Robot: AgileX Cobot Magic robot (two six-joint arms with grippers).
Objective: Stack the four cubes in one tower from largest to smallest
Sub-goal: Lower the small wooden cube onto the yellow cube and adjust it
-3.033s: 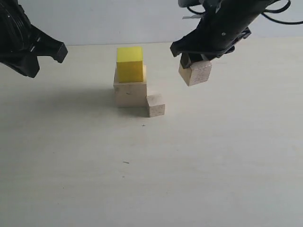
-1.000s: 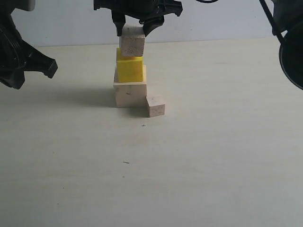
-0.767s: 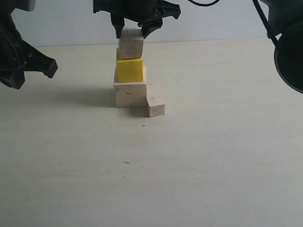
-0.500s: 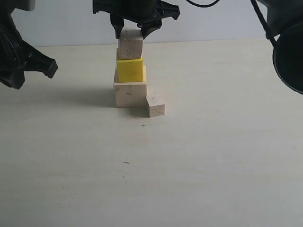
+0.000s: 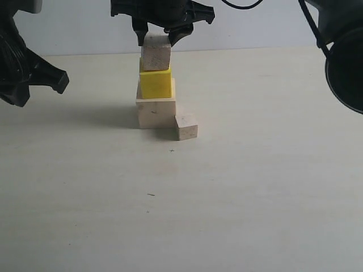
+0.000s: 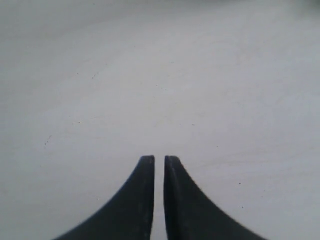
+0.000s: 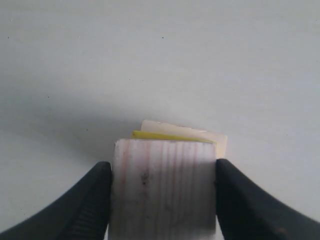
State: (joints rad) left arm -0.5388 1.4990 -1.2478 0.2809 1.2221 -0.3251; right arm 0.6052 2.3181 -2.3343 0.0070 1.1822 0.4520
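The large pale wood cube [image 5: 155,111] stands on the table with the yellow cube [image 5: 155,84] on top of it. My right gripper [image 5: 157,39] has reached across from above and is shut on the medium-small pale wood cube [image 5: 156,58], which rests on the yellow cube. In the right wrist view that wood cube [image 7: 163,190] fills the gap between the fingers [image 7: 82,205], with slivers of the yellow cube [image 7: 170,136] and the large cube [image 7: 220,142] beyond it. The smallest pale cube [image 5: 186,127] sits on the table against the large cube's right front corner. My left gripper [image 6: 159,159] hangs shut over bare table.
The left arm [image 5: 25,68] hovers at the far left of the exterior view. A bulky dark part of the right arm [image 5: 343,62] fills the upper right corner. The pale tabletop [image 5: 227,198] stretches in front of the stack.
The right gripper carried the medium-small cube from the right over to the stack and lowered it onto the yellow cube. The left arm shifted slightly left.
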